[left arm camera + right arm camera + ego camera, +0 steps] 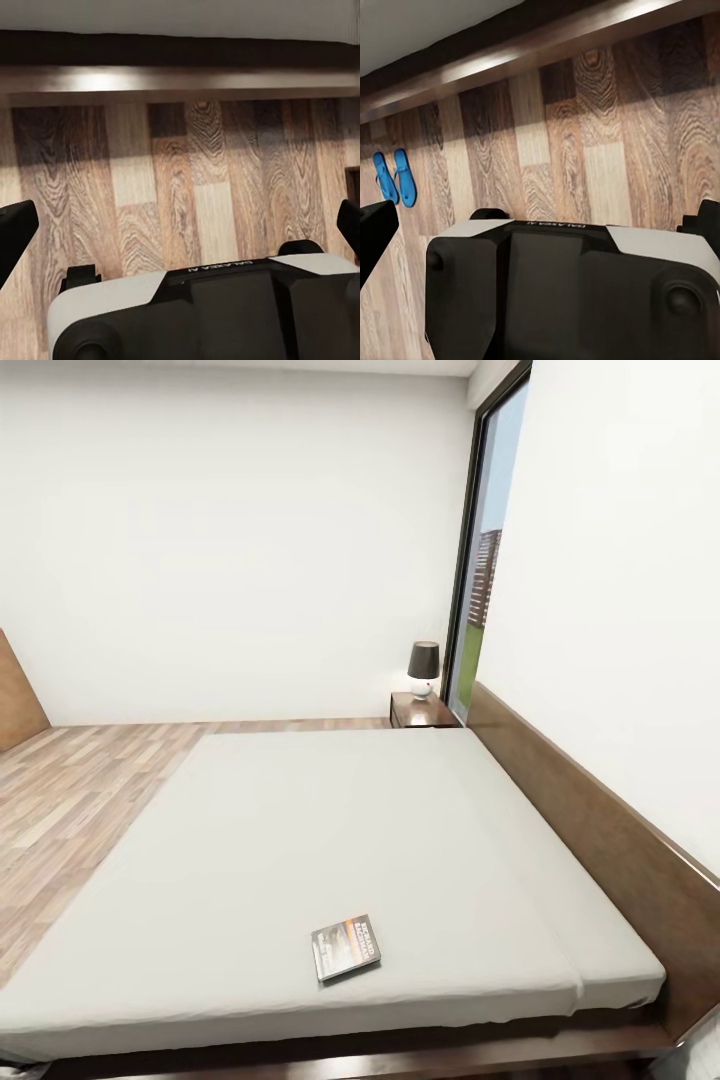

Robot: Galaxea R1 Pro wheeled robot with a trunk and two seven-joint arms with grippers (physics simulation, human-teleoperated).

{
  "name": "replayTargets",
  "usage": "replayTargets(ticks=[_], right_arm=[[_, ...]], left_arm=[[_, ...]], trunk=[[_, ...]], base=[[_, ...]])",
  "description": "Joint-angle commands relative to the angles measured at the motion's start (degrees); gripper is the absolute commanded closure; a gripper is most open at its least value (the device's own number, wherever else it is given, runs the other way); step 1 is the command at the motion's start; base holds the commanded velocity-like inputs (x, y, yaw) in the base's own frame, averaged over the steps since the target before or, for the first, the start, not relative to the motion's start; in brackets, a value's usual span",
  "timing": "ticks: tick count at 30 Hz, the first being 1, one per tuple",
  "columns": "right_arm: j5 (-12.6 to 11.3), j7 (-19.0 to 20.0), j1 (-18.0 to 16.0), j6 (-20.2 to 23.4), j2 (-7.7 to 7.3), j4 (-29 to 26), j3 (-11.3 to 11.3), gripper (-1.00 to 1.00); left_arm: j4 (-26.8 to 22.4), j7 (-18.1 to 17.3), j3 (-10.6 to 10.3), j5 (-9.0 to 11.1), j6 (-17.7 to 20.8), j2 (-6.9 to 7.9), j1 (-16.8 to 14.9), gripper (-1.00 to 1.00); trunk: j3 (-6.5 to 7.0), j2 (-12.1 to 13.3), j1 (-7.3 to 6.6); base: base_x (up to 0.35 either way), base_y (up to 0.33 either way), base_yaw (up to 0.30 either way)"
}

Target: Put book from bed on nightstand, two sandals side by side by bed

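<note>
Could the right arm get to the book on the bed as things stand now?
Probably yes. The book lies flat near the close edge of the bed, with bare mattress around it. The right gripper hangs low over the wood floor by the bed frame, fingers apart, so it must rise first.

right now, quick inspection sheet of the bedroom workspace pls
surface: bed with pale mattress, bare apart from the book
job's things: book lies flat near the mattress's near edge; two sandals side by side on the wood floor by the bed frame; nightstand at the far corner
clutter: lamp on the nightstand
grippers: left end effector open over floor; right end effector open, empty
cables: nothing seen
surroundings: white walls, tall window
</note>
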Motion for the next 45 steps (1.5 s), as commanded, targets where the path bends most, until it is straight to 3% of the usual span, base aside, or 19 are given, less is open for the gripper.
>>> replayTargets(ticks=[1,5,8,12,16,17,19,20,23,27,30,32,33,36,40,45], right_arm=[[-0.02,0.26,-0.06,0.16,-0.01,0.04,-0.44,-1.00],[-0.02,0.26,-0.09,0.15,-0.01,0.04,-0.44,-1.00],[0.01,0.26,-0.09,0.15,-0.01,0.04,-0.44,-1.00],[0.17,0.23,-0.09,0.15,-0.01,0.04,-0.44,-1.00],[0.23,0.22,-0.09,0.15,-0.01,0.04,-0.44,-1.00],[0.23,0.23,-0.08,0.15,-0.01,0.04,-0.44,-1.00],[0.24,0.22,-0.09,0.15,-0.01,0.04,-0.44,-1.00],[0.24,0.24,-0.09,0.15,-0.01,0.04,-0.44,-1.00],[0.24,0.25,-0.09,0.15,-0.01,0.04,-0.44,-1.00],[0.24,0.26,-0.09,0.15,-0.01,0.04,-0.44,-1.00],[0.26,0.26,-0.09,0.15,-0.01,0.04,-0.43,-1.00],[0.25,0.26,-0.09,0.16,-0.01,0.04,-0.43,-1.00],[0.25,0.26,-0.09,0.15,-0.01,0.04,-0.43,-1.00],[0.24,0.26,-0.09,0.16,0.00,0.04,-0.44,-1.00],[0.24,0.26,-0.09,0.17,0.00,0.04,-0.42,-1.00],[0.24,0.26,-0.07,0.16,0.00,0.04,-0.40,-1.00]], left_arm=[[-0.02,-0.58,0.09,0.47,0.03,0.01,-0.07,-1.00],[-0.93,-2.48,0.07,0.41,0.55,-0.05,-0.38,-1.00],[-3.72,-3.06,0.06,0.40,3.30,-0.04,-0.96,-1.00],[-17.25,-3.35,0.06,0.43,16.65,-0.07,-2.18,-1.00],[-34.44,-3.49,0.06,0.70,30.52,-0.11,-2.50,-1.00],[-39.96,-3.50,0.06,1.44,33.97,-0.13,-2.53,-1.00],[-45.12,-3.51,0.06,3.10,37.04,-0.18,-2.55,-1.00],[-49.87,-3.48,0.04,5.61,40.05,-0.21,-2.56,-1.00],[-56.80,-3.42,0.00,9.85,44.22,-0.18,-2.62,-1.00],[-65.46,-3.25,0.04,13.06,46.30,-0.24,-2.65,-1.00],[-71.12,-2.54,0.05,14.49,46.61,-1.88,-2.70,-1.00],[-72.86,-1.28,0.06,14.78,46.63,-3.26,-2.72,-1.00],[-74.77,2.44,0.06,14.96,46.61,-5.66,-2.89,-1.00],[-75.86,13.66,-0.09,15.40,46.55,-8.49,-4.62,-1.00],[-72.29,19.20,-0.17,15.70,46.61,-9.30,-6.24,-1.00],[-66.12,21.00,-0.20,16.26,46.85,-9.52,-7.92,-1.00]], trunk=[[-0.13,-0.13,0.03],[-0.13,-0.13,0.03],[-0.13,-0.13,0.03],[-0.13,-0.13,0.03],[-0.13,-0.13,0.03],[-0.13,-0.13,0.03],[-0.13,-0.13,0.03],[-0.13,-0.13,0.03],[-0.13,-0.13,0.03],[-0.13,-0.13,0.03],[-0.13,-0.13,0.03],[-0.13,-0.13,0.03],[-0.13,-0.13,0.03],[-0.13,-0.13,0.03],[-0.13,-0.13,0.03],[-0.13,-0.13,0.03]], base=[[0.000,0.000,0.000],[0.000,0.000,0.000],[0.000,0.000,0.000],[0.000,0.000,0.000],[0.000,0.000,0.000],[0.000,0.000,0.000],[0.000,0.000,0.000],[0.000,0.000,0.000],[0.000,0.000,0.000],[0.000,0.000,0.000],[0.000,0.000,0.000],[0.000,0.000,0.000],[0.000,0.000,0.000],[0.000,0.000,0.000],[0.000,0.000,0.000],[0.000,0.000,0.000]])
